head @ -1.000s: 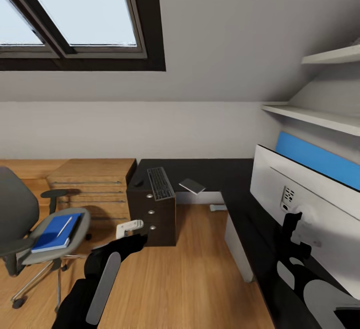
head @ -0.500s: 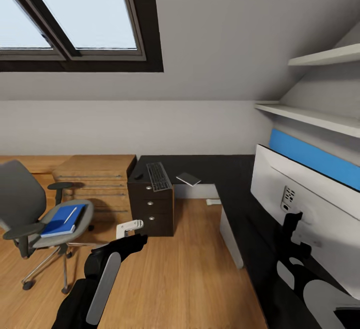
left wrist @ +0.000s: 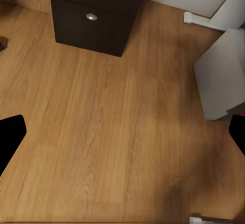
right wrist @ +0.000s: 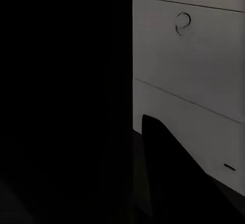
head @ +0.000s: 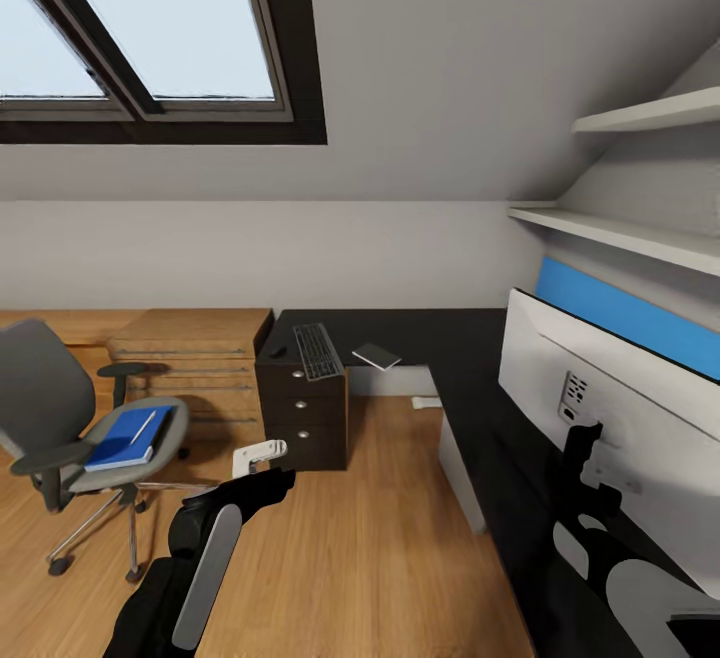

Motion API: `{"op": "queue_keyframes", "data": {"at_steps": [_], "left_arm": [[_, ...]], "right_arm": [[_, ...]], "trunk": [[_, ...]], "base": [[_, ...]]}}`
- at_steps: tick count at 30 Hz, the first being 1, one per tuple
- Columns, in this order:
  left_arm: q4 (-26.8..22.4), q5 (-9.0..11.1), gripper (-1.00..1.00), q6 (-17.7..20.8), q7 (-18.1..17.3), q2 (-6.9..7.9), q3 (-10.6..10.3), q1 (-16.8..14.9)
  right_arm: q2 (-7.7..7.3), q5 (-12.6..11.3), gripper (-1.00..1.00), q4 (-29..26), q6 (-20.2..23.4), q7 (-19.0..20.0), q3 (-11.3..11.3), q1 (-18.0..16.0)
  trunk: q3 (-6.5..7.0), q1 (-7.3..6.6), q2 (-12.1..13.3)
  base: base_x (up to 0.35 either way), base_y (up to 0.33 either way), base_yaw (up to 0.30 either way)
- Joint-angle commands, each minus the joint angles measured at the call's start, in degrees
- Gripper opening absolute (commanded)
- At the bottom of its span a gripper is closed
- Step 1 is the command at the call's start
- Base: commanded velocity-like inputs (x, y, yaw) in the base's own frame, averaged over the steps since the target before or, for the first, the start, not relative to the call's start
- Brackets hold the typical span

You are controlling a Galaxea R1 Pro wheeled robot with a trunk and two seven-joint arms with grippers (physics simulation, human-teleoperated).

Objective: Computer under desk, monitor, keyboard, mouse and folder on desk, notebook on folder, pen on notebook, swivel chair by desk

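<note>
Over the last second the whole head view has pulled back slightly, so the swivel chair (head: 75, 428) now sits further into frame; that is me backing away, not the furniture moving. The blue folder (head: 127, 439) with the pen (head: 143, 427) lies on the chair seat, while the keyboard (head: 317, 350) is on the desk (head: 450, 348) and the monitor is at the right gripper. The left gripper (head: 258, 455) hangs open and empty over bare floor, and I cannot tell the right gripper's state, so the folder transfer looks not yet begun.

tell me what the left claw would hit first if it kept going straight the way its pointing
Most likely the bare wooden floor: the left wrist view looks along the left claw straight down at the boards, with nothing between. The dark drawer unit sits off to the side of that line, though depth is hard to judge.
</note>
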Motion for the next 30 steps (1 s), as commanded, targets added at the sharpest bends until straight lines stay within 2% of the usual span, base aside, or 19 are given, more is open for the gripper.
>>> {"op": "queue_keyframes", "data": {"at_steps": [1,7,20,30], "left_arm": [[-0.1,0.6,1.00,0.2,0.6,-0.01,0.0,0.0],[-0.1,0.5,1.00,0.2,0.6,0.01,0.0,-0.1],[-0.1,0.6,1.00,0.2,0.6,0.02,0.0,0.0],[-0.1,0.5,1.00,0.0,0.6,0.07,0.0,-0.1]], "right_arm": [[-0.02,-0.2,-1.00,-0.1,-0.3,-0.2,0.5,-0.1],[-0.02,-0.2,-1.00,-0.1,-0.3,-0.2,0.5,-0.1],[-0.02,-0.2,-1.00,-0.1,-0.4,-0.2,0.5,-0.1],[-0.02,-0.1,-1.00,-0.1,-0.4,-0.2,0.6,-0.1]], "trunk": [[-0.09,-0.01,-0.1],[-0.09,-0.01,-0.1],[-0.09,-0.01,-0.1],[-0.09,-0.01,-0.1]], "base": [[-0.278,0.000,0.000],[-0.300,0.000,0.000],[-0.188,0.000,0.000],[0.020,0.000,0.000]]}}
